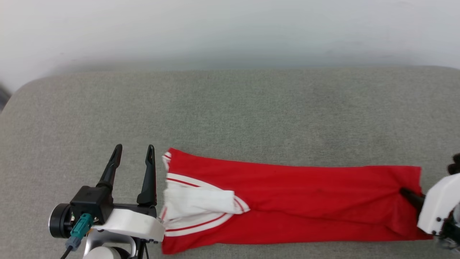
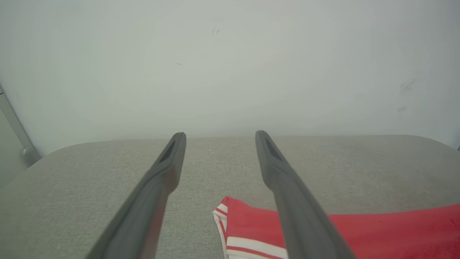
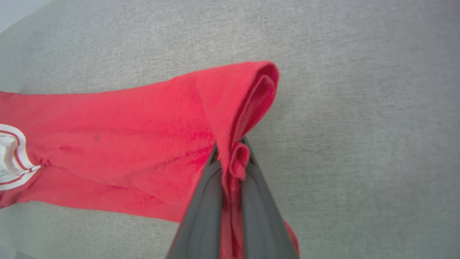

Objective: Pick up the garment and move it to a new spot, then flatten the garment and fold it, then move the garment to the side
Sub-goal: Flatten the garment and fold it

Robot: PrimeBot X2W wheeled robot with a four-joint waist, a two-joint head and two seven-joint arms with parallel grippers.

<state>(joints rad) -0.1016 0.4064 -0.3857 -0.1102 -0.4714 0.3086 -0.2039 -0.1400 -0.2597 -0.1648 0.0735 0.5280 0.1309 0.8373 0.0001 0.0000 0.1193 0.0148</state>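
The garment point(image 1: 294, 201), a red jersey with white-striped trim, lies folded into a long band along the near side of the grey cushion point(image 1: 230, 115). Its white-lined armhole end point(image 1: 194, 205) points to my left. My right gripper point(image 1: 404, 191) is shut on the garment's right hem; in the right wrist view the red cloth point(image 3: 143, 136) bunches between the two dark fingers point(image 3: 251, 194) and lifts into a fold. My left gripper point(image 1: 133, 148) hovers open just left of the garment's striped corner point(image 2: 224, 216), touching nothing.
A pale wall point(image 1: 230, 28) rises behind the cushion. The cushion's rounded left edge point(image 1: 14, 97) drops off at the far left. Bare grey fabric stretches beyond the garment toward the wall.
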